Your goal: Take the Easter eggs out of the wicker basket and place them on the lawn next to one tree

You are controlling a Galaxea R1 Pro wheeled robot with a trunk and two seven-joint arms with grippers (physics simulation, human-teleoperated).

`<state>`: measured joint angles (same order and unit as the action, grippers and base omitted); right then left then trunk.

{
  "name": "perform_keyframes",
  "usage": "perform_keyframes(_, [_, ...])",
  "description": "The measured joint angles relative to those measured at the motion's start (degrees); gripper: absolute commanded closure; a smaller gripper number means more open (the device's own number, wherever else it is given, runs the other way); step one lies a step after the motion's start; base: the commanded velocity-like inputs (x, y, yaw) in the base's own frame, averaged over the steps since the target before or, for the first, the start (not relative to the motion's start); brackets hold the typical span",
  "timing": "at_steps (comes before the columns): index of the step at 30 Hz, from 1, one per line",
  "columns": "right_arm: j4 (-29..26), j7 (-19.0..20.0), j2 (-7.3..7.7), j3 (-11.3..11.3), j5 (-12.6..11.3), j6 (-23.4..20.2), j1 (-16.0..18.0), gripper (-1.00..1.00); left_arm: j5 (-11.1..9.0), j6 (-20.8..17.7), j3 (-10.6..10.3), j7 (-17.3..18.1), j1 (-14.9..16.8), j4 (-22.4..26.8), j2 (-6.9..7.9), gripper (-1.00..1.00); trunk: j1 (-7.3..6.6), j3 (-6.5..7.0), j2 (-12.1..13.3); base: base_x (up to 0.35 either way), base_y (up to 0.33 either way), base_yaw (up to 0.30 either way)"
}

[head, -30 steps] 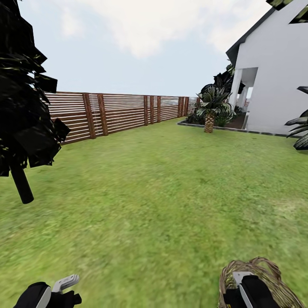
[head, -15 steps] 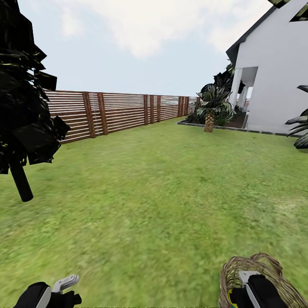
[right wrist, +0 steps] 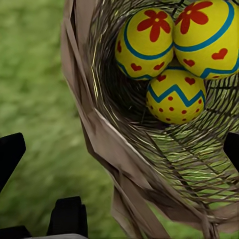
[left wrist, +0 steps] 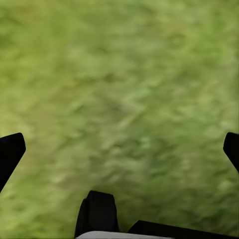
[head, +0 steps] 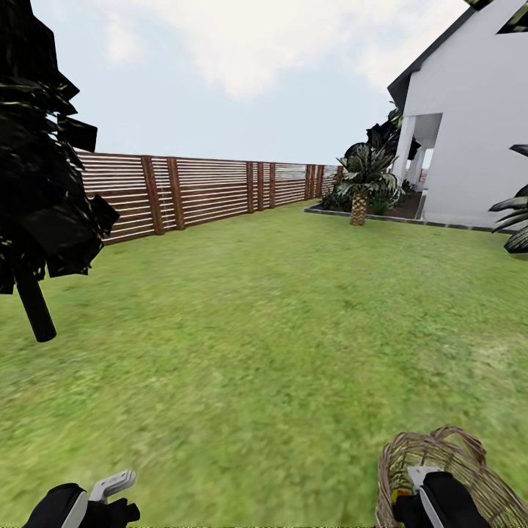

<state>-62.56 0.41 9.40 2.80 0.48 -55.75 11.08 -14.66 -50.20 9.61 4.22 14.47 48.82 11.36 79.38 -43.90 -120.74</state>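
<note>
Inside the woven wicker basket [right wrist: 107,134] nestle three smooth (zigzag-banded) Easter eggs [right wrist: 175,96].

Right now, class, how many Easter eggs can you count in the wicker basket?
3, clustered touching inside the wicker basket: one, one beside it, one in front. More could hide beneath.

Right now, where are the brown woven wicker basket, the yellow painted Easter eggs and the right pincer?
brown woven wicker basket [head: 469,458], head view, braided rim.
yellow painted Easter eggs [right wrist: 175,97], right wrist view, the zigzag-banded egg's shell.
right pincer [right wrist: 119,149], right wrist view, midway between its dark fingertips, over the basket wall.
</note>
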Motion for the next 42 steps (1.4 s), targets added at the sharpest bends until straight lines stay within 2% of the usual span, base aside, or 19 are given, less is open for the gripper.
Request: perform_keyframes(42, [0.0,0.0,-0.28,-0.1,0.0,0.0,0.0,-1.0,0.0,0.0,0.0,0.1,0.0,0.0,-0.04,-1.0,9.23,-7.54,-16.8,0.0,0.0,0.0])
